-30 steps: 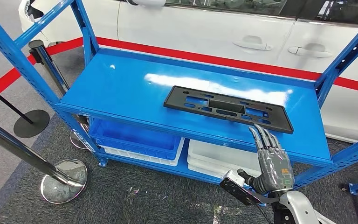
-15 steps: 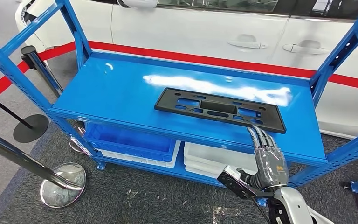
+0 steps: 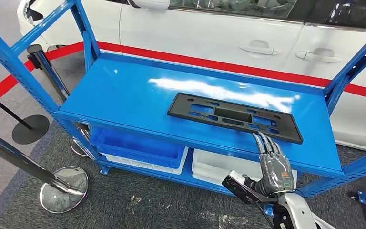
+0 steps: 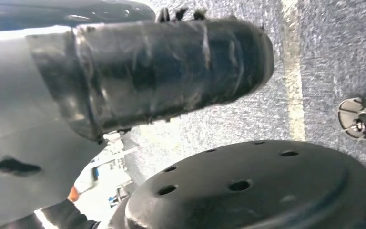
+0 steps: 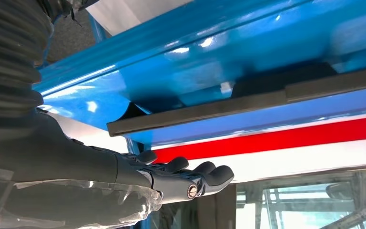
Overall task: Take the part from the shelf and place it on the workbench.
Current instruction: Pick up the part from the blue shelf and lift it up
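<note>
Fingers (image 3: 266,143) of right hand (image 3: 274,167) apart (holding nothing) — at part's (image 3: 233,117) near edge.

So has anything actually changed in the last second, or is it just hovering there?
Little. The view itself sways, so the shelf only seems to shift. The right hand stays by the front edge, fingers stretched toward the black part, which lies untouched where it was.

The shelf (image 3: 124,90) is glossy bright blue, and the part (image 3: 233,117) on it is matte black. Below sit a blue bin (image 3: 138,143) and white trays (image 3: 219,164); behind stands a white car (image 3: 209,33) with a red barrier belt in front of it. The right hand (image 3: 272,164) is dark grey with silver fingers (image 3: 265,143), over speckled grey carpet (image 3: 147,200).
</note>
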You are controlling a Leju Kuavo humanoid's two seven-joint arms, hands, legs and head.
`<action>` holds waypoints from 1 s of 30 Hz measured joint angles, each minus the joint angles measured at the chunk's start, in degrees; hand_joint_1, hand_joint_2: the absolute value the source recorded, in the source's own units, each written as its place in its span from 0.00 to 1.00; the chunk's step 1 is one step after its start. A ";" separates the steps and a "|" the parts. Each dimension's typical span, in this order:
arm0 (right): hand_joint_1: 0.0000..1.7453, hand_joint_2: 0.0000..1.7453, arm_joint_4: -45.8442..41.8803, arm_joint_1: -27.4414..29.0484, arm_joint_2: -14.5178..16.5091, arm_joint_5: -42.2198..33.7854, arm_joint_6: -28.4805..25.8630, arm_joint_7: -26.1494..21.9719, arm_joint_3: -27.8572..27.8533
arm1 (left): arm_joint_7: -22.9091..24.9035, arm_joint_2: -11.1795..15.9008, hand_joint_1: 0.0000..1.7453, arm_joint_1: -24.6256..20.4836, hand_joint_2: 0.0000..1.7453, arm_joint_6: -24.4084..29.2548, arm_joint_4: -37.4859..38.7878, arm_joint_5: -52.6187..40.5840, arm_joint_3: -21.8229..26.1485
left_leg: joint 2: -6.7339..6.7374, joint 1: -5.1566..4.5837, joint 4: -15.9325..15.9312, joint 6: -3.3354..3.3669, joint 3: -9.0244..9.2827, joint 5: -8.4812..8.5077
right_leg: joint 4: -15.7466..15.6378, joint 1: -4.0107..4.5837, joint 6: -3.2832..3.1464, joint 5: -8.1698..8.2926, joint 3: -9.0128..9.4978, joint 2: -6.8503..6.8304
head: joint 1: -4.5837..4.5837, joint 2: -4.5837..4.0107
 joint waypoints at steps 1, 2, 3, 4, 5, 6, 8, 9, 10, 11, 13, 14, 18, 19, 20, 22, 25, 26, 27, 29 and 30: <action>0.00 1.00 0.08 -0.01 0.02 -0.01 0.01 0.00 -0.01 | -0.06 0.00 0.00 -0.02 0.00 -0.08 0.00 -0.01 -0.02 | -0.02 -0.09 0.14 -0.28 0.04 -0.23 | -2.50 0.13 -0.23 0.67 1.20 0.01 | -0.03 0.00; 0.00 1.00 0.15 0.02 0.03 -0.02 0.01 0.00 -0.01 | -0.11 0.01 0.00 -0.03 0.00 -0.15 0.00 -0.01 -0.04 | -0.04 -0.18 0.23 -0.55 0.01 -0.39 | -3.65 0.30 -0.44 0.61 1.75 0.04 | -0.07 0.00; 0.00 1.00 0.20 0.07 0.05 -0.03 0.02 0.00 -0.02 | -0.17 0.01 0.00 -0.06 0.00 -0.20 0.00 -0.01 -0.07 | -0.04 -0.25 0.24 -0.80 -0.01 -0.45 | -3.83 0.46 -0.64 0.37 1.90 0.11 | -0.09 0.00; 0.00 1.00 0.24 0.12 0.07 -0.03 0.02 0.00 -0.02 | -0.20 0.01 0.00 -0.08 0.00 -0.23 0.00 -0.01 -0.09 | -0.02 -0.24 0.15 -1.02 0.05 -0.51 | -3.84 0.38 -0.92 0.34 1.86 0.20 | -0.14 0.00; 0.00 1.00 0.27 0.16 0.09 -0.03 0.02 0.00 -0.02 | -0.21 0.02 0.00 -0.09 0.00 -0.24 0.00 -0.01 -0.10 | 0.01 -0.20 0.22 -1.27 0.11 -0.75 | -4.00 0.23 -1.18 0.33 1.98 0.22 | -0.12 0.01; 0.00 1.00 0.28 0.17 0.10 -0.02 0.01 0.00 -0.03 | -0.24 0.03 0.00 -0.10 0.00 -0.25 0.00 -0.01 -0.11 | 0.06 -0.17 0.94 -1.58 -0.12 -1.33 | -4.18 0.07 -1.49 0.29 2.22 0.23 | -0.19 0.01; 0.00 1.00 0.31 0.17 0.17 -0.02 -0.01 0.01 -0.04 | -0.35 0.05 0.00 -0.10 0.00 -0.24 0.00 0.01 -0.14 | 0.14 0.01 5.80 -2.22 -2.46 -3.80 | -4.43 -0.14 -2.11 0.13 2.71 0.10 | -0.42 0.01; 0.00 1.00 0.34 0.19 0.22 -0.01 -0.05 0.03 -0.05 | -0.45 0.05 0.00 -0.08 0.00 -0.24 0.00 0.02 -0.15 | 0.16 0.09 9.64 -2.47 -4.49 -5.30 | -4.45 -0.11 -2.37 -0.03 2.88 0.04 | -0.56 0.00; 0.00 1.00 0.39 0.25 0.28 0.02 -0.13 0.05 -0.06 | -0.55 0.05 0.00 -0.04 0.00 -0.25 0.00 0.04 -0.16 | 0.17 0.18 13.32 -2.62 -6.64 -6.45 | -4.42 -0.08 -2.55 -0.18 3.00 -0.02 | -0.60 0.00; 0.00 1.00 0.44 0.35 0.35 0.07 -0.25 0.07 -0.10 | -0.65 0.05 0.00 0.02 0.00 -0.27 0.00 0.06 -0.17 | 0.17 0.24 15.73 -2.72 -8.23 -6.74 | -4.39 -0.05 -2.61 -0.33 3.15 -0.04 | -0.60 0.00; 0.00 1.00 0.51 0.61 0.45 0.22 -0.51 0.08 -0.31 | -0.78 0.05 0.00 0.09 0.00 -0.31 0.00 0.09 -0.19 | 0.18 0.31 14.39 -2.70 -8.45 -4.10 | -4.32 -0.05 -2.57 -0.74 3.66 0.03 | -0.60 0.00; 0.00 1.00 0.52 0.71 0.48 0.31 -0.65 0.08 -0.46 | -0.81 0.06 0.00 0.10 0.00 -0.32 0.00 0.11 -0.19 | 0.18 0.33 10.85 -2.58 -7.06 -1.63 | -4.29 -0.06 -2.46 -1.00 4.02 0.10 | -0.61 0.00; 0.00 1.00 0.52 0.92 0.61 0.79 -1.49 0.07 -1.04 | -0.95 0.06 0.00 0.03 0.00 -0.33 0.00 0.20 -0.22 | 0.04 0.04 1.49 -1.78 -2.92 1.36 | -4.23 0.20 -1.50 -1.67 4.43 0.31 | -0.51 0.00; 0.00 1.00 0.52 0.99 0.64 0.93 -1.77 0.07 -1.21 | -1.01 0.06 0.00 0.00 0.00 -0.33 0.00 0.24 -0.22 | -0.01 -0.08 1.18 -1.49 -2.88 1.33 | -4.29 0.24 -1.19 -1.65 4.37 0.33 | -0.48 0.00; 0.00 1.00 0.52 1.06 0.67 1.03 -2.03 0.06 -1.39 | -1.07 0.07 0.00 -0.01 0.00 -0.32 0.00 0.26 -0.23 | -0.02 -0.08 1.05 -1.15 -2.81 1.37 | -4.51 0.22 -0.89 -1.64 4.51 0.36 | -0.41 0.00; 0.00 1.00 0.52 1.21 0.72 1.14 -2.54 0.05 -1.73 | -1.11 0.10 0.00 0.03 0.00 -0.29 0.00 0.32 -0.23 | 0.03 0.07 0.33 -0.49 -2.20 1.49 | -3.45 0.08 -0.39 -2.52 4.26 0.33 | -0.32 0.00; 0.00 1.00 0.58 1.60 0.88 1.19 -3.37 0.02 -2.22 | -1.13 0.09 0.00 0.01 0.00 -0.28 0.00 0.58 -0.23 | 0.10 0.19 -0.16 0.25 -1.42 1.32 | 6.31 0.08 0.08 -6.71 -0.66 0.22 | -0.07 0.00; 0.00 1.00 0.62 1.81 0.93 1.19 -3.53 0.01 -2.37 | -1.13 0.08 0.00 -0.01 0.00 -0.29 0.00 0.66 -0.23 | 0.10 0.14 -0.14 0.42 -1.31 1.18 | 9.85 0.09 0.16 -7.70 -2.75 0.22 | -0.04 0.00; 0.00 1.00 0.64 2.04 0.98 1.19 -3.58 0.00 -2.50 | -1.13 0.08 0.00 -0.01 0.00 -0.29 0.00 0.70 -0.23 | 0.08 0.09 -0.12 0.50 -1.12 1.01 | 11.74 0.09 0.18 -7.64 -4.11 0.22 | -0.05 0.00; 0.00 1.00 0.67 2.26 1.02 1.19 -3.65 0.00 -2.75 | -1.13 0.08 0.00 0.03 0.00 -0.29 0.00 0.72 -0.23 | 0.03 0.05 -0.05 0.49 -0.48 0.52 | 9.02 0.10 -0.02 -4.37 -3.68 0.21 | -0.04 0.00; 0.00 1.00 0.67 2.29 1.03 1.19 -3.68 -0.01 -2.88 | -1.13 0.08 0.00 0.06 0.00 -0.29 0.00 0.72 -0.23 | 0.00 0.05 -0.01 0.39 -0.10 0.24 | 5.37 0.10 -0.21 -1.90 -2.25 0.21 | -0.04 0.00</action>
